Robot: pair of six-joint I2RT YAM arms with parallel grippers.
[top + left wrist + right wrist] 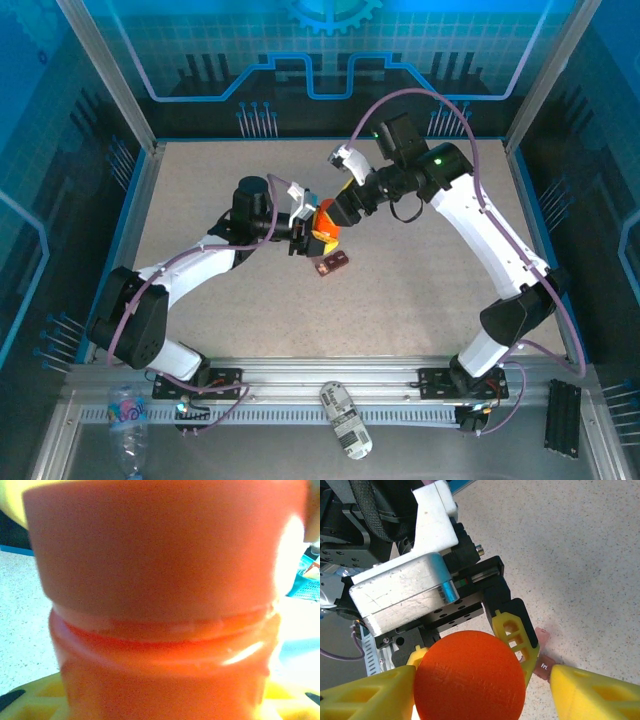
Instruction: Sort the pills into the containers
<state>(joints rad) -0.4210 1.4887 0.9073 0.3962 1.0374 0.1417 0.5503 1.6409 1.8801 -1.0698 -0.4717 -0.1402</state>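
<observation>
My left gripper (308, 232) is shut on an orange pill bottle (325, 228) and holds it above the table. In the left wrist view the bottle (160, 675) and its cap (160, 550) are very close, with yellow fingers (40, 702) at the bottom corners. My right gripper (482, 680) is open and straddles the orange cap (470, 680). Its left finger touches the cap; its right finger (590, 690) stands a little apart from it. The dark red-brown tray of containers (333, 264) lies on the table just below the bottle, and one end (543, 664) peeks out beside the cap. No pills can be seen.
On the front rail lie a clear plastic bottle (128, 420), a white-grey device (345, 420) and a black block (562, 415). Aluminium posts and blue walls enclose the speckled table (420, 290).
</observation>
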